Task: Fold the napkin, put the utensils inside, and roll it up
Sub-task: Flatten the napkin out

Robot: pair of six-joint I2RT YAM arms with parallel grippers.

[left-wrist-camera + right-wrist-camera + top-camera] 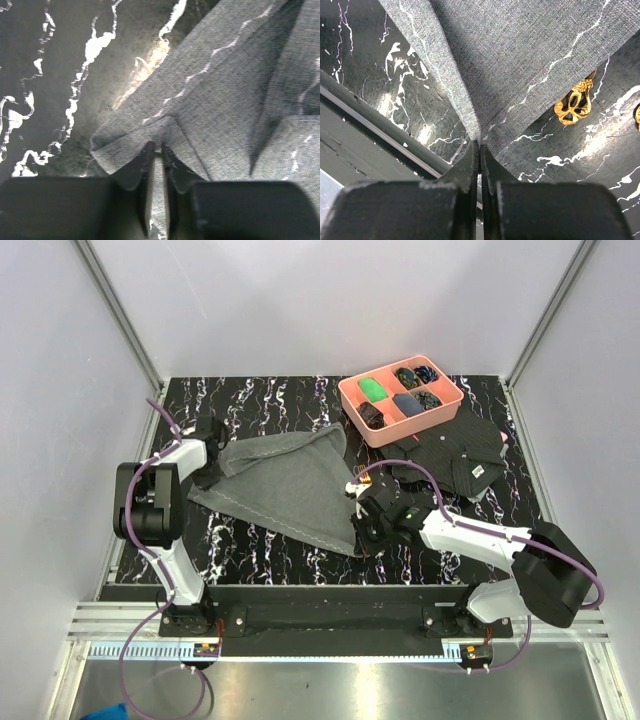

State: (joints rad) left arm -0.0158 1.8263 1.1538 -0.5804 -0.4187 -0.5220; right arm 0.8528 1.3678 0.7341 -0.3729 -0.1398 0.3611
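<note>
Where the napkin (pixel 290 485) lies spread in a rough triangle across the bench (pixel 250 400), my left gripper (pixel 155 147) is pinched narrow on a folded corner at its left end. My right gripper (pixel 479 145) is closed tight on the near corner, fabric fanning away from the fingertips. One gold utensil (pixel 575 102) lies at the napkin's right edge; whether under it, I cannot tell.
</note>
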